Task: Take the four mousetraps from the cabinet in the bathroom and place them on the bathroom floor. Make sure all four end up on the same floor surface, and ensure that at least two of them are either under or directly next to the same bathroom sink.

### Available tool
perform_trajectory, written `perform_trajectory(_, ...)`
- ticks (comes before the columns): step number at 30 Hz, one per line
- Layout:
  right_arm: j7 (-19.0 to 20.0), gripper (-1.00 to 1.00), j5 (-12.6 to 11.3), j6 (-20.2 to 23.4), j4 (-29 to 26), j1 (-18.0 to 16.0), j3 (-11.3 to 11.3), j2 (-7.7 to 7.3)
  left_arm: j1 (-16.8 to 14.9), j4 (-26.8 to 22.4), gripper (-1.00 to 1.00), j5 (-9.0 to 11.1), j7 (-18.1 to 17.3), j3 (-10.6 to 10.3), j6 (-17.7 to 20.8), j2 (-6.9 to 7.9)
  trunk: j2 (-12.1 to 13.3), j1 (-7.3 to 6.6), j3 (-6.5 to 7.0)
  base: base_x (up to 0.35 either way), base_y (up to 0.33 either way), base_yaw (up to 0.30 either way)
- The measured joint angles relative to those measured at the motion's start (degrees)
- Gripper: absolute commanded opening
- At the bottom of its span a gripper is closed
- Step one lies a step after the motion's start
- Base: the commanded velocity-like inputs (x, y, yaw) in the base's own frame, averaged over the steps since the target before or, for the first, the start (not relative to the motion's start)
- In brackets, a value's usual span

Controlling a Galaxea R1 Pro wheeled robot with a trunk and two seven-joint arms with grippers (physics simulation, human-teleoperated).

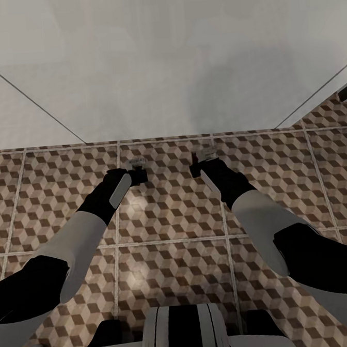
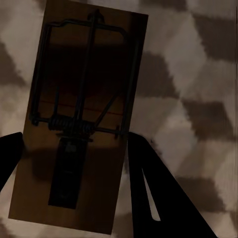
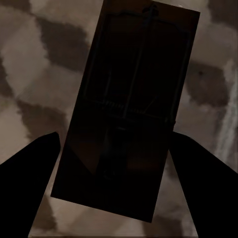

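While both arms reach forward and down over the floor (image 1: 170, 205), each gripper carries one mousetrap between its fingers. In the head view the left gripper (image 1: 137, 168) and right gripper (image 1: 203, 161) hang side by side above the cube-patterned tiles, near the foot of a pale wall (image 1: 165, 60); the traps themselves are too small to make out there.

In the left wrist view, the left trap (image 2: 79, 114) is a brown wooden slab held across its width: one dark finger (image 2: 148, 188) touches one long edge and the other finger (image 2: 9, 158) sits at the opposite edge. The gripper is open wide across the slab near its rear half. The trap's long axis runs along the fingers, tilted slightly, with the wire bar and its loop toward the far end, the coil spring across the middle, and the dark catch plate toward the gripper. Tiles show blurred behind it, so it hangs above the floor.

In the right wrist view, the right trap (image 3: 129, 109) is deep in shadow, also lengthwise along the fingers and tilted a little. The two dark fingers (image 3: 34, 168) flank its long edges near the rear end, clamping it. Its spring faintly crosses the middle, with the wire frame toward the far end. Blurred tiles lie behind.
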Motion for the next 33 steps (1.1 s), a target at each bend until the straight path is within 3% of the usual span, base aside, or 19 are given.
perform_trajectory(11, -2.6, -1.00, 0.0, 2.9, -0.3, -1.8, -0.1, -0.13, 0.0, -2.3, -1.00, 0.1, -0.1, 0.0, 0.1, -1.02, 0.0, 0.00, 0.00, 0.000, 0.000, 0.000)
perform_trajectory(33, -2.8, -1.00, -0.1, 3.5, 0.6, -3.7, -0.1, -0.07, 0.0, -2.5, -1.00, 0.1, -0.1, -0.1, 0.1, -1.40, 0.0, 0.00, 0.00, 0.000, 0.000, 0.000)
